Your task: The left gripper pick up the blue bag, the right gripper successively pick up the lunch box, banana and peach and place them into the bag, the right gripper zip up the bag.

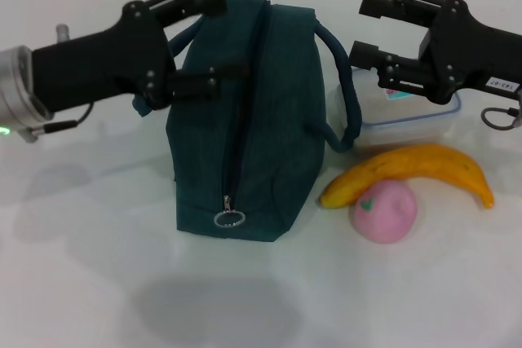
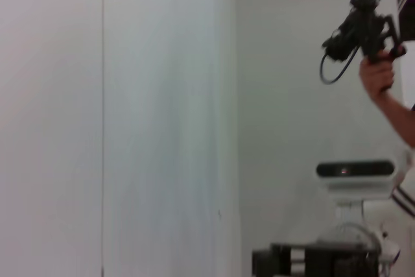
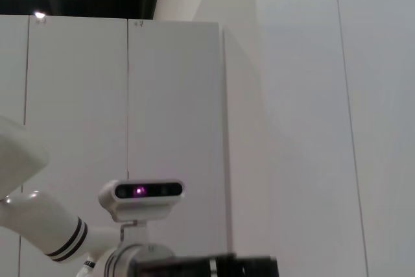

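left gripper [image 1: 210, 41] fingers apart at blue bag's [image 1: 245, 120] left side | bag zipped, on worktop [image 1: 81, 266] | right of bag: right gripper [image 1: 369, 28] apart over lunch box [image 1: 408, 116], white label unreadable | banana [image 1: 408, 170], peach [image 1: 383, 211] nearer

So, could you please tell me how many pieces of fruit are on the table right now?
2. The banana lies right of the blue bag, in front of the lunch box; the peach sits just in front of the banana. More could be hidden behind the bag.
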Available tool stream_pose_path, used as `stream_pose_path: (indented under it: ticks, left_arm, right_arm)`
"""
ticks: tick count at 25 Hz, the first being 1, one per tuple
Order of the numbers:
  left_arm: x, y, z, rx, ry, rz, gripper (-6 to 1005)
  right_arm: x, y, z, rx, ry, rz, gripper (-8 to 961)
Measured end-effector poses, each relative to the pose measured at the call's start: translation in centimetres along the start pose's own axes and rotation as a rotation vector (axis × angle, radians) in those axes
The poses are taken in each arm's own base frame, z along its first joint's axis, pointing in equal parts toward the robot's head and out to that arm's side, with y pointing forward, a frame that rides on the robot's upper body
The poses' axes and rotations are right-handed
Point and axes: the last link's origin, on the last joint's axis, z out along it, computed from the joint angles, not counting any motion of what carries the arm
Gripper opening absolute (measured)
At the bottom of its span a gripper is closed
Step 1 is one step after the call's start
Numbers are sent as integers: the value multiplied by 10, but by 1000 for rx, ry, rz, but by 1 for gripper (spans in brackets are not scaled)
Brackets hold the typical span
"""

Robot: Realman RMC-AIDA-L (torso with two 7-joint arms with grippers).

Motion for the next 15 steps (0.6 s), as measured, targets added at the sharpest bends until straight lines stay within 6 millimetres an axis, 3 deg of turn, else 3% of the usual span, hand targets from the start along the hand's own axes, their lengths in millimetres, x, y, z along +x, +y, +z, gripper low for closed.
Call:
stream_pose_path:
  ticks: [9, 15]
  left_arm:
    - [10, -2, 4, 22, 82, 9, 871]
    - [24, -29, -5, 104, -27, -158, 870]
  right_arm:
    - [0, -2, 0, 17, -7, 0, 651]
    - [-1, -3, 0, 27, -8, 4, 649]
